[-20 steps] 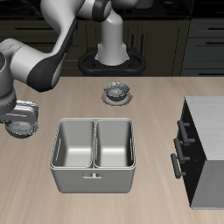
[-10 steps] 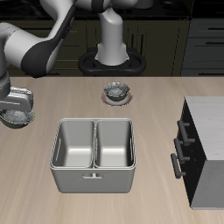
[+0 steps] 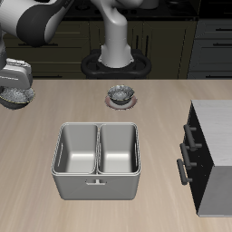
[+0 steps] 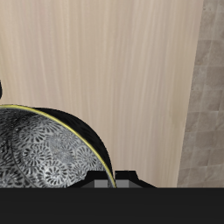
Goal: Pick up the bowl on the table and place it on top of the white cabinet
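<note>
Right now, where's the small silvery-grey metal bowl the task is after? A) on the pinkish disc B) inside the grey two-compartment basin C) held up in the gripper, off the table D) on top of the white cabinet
C: the small silvery-grey metal bowl hangs under the gripper above the light wood table; the wrist view shows its speckled inside close up.

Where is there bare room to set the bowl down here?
The cabinet top is bare. Bare table lies between the basin and cabinet, and along the front edge. The bowl on a disc takes the middle farther back. The held bowl hangs at the table's far side from the cabinet.
</note>
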